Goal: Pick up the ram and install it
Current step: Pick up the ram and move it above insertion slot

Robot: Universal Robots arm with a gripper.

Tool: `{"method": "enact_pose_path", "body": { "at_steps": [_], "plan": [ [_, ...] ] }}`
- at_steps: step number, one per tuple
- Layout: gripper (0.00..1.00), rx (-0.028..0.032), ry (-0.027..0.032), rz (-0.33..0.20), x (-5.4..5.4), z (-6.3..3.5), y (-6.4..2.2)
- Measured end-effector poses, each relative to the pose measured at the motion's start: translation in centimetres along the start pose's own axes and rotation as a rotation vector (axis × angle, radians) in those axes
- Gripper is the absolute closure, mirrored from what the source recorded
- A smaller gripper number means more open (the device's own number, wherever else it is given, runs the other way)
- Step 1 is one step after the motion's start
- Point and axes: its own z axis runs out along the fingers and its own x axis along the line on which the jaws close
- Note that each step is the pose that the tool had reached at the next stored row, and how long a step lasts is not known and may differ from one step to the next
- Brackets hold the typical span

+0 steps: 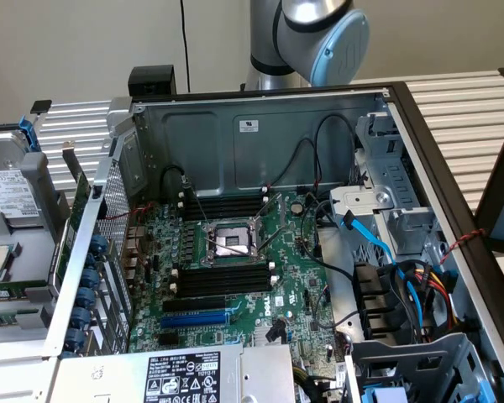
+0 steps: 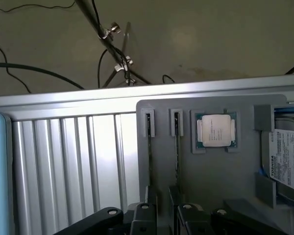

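The ram [image 2: 176, 147] stands on edge in the grey tray [image 2: 235, 186] beside the processor [image 2: 215, 129], at the left of the exterior view. The end effector [image 2: 164, 218] hovers near it; how far open it is, we cannot tell. We should centre on the thin edge and descend straight.

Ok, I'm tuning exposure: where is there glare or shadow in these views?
Exterior view: the ribbed tabletop glares at the exterior view's right, and the motherboard is dimmer. Wrist view: the ribbed metal panel washes out white, while the grey tray is evenly lit.
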Motion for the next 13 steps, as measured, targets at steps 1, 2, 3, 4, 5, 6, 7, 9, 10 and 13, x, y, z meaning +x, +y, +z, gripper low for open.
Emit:
{"method": "enact_pose_path", "body": {
  "at_steps": [1,2,3,4,5,6,7,9,10,13],
  "plan": [
    [0.76,0.0,0.0,0.0,0.0,0.17,0.0],
    [0.76,0.0001,-0.0001,0.0,0.0,0.36,0.0],
    [0.76,0.0001,0.0,0.0,0.0,0.54,0.0],
    [0.76,0.0001,-0.0001,0.0,0.1,0.72,0.0],
    [0.76,0.0,0.0,0.0,0.1,0.91,0.01],
    [0.76,0.0,0.0,0.0,0.1,1.09,0.0],
    [0.76,0.0001,-0.0001,0.0,0.1,1.28,0.0],
    [0.76,0.0001,-0.0001,0.0,0.1,1.66,0.01],
    [0.76,0.0001,-0.0001,0.0,0.1,1.83,0.01],
    [0.76,0.0001,-0.0001,0.0,0.1,2.38,0.02]
  ]
}}
